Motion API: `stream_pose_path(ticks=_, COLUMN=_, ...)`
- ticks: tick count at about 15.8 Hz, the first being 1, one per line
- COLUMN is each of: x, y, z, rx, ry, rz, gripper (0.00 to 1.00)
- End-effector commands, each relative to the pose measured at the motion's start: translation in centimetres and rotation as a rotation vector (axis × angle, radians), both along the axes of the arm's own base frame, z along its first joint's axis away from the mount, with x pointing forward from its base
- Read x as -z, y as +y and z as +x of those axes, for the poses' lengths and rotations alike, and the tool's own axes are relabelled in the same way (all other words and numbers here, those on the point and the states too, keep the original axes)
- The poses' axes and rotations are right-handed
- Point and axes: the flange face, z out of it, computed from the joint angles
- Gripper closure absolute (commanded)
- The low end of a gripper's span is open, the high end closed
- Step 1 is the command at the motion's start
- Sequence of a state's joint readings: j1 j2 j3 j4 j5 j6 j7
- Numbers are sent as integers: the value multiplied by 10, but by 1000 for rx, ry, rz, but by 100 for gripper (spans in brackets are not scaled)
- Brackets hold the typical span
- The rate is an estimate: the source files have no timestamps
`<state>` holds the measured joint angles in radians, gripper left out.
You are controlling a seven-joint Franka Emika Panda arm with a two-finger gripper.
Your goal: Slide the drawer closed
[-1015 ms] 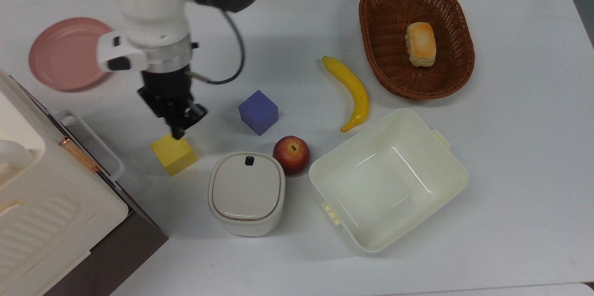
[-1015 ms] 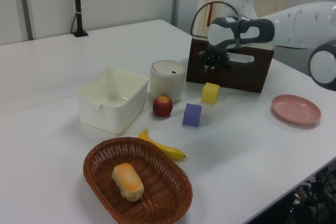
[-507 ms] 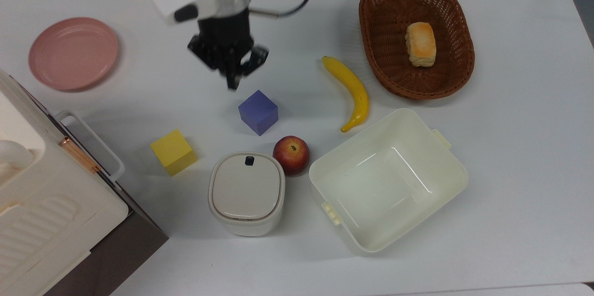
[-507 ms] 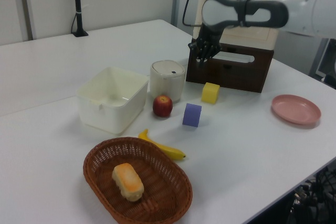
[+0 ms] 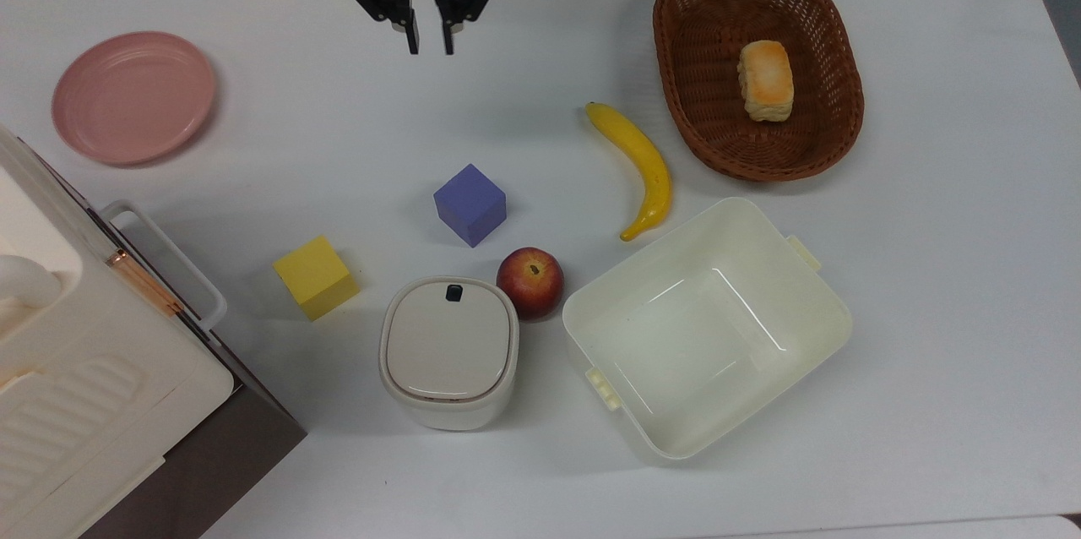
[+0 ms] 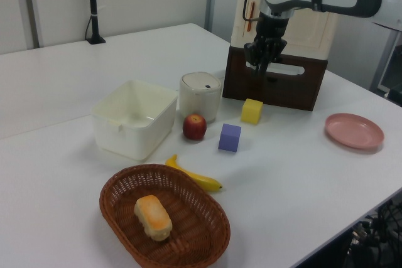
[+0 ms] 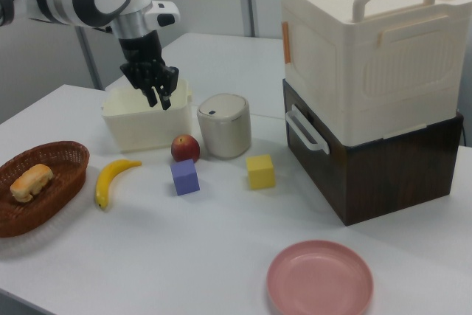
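White tabletop [image 5: 929, 269] is spread beneath everything. Above its far edge in the top view, the gripper [image 5: 429, 39] is held clear of all objects, its fingers parted with nothing between them. A purple cube [image 5: 469, 204] and a yellow cube [image 5: 315, 277] are seen well apart from it. The drawer [image 7: 346, 175], with its dark front and white handle [image 7: 304, 130], is set flush in the brown box, under a cream case [image 7: 361, 49], at the top view's left edge.
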<state>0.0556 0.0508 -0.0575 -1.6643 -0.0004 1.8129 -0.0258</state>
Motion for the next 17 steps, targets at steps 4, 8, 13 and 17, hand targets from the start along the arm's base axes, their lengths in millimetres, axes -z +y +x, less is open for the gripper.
stream_pose_path(ticks=4, x=3, y=-10, z=-11, rx=109, ry=7, rz=94, gripper=0)
stream_pose_path(ticks=8, x=3, y=-23, z=-10, rx=253, ry=9, rz=149, gripper=0)
stream_pose_path(ticks=13, x=1, y=-38, z=-14, rx=289, ry=24, rz=161, gripper=0)
stream_pose_path(ticks=17, x=-3, y=-38, z=-15, rx=267, ry=32, rz=158, gripper=0)
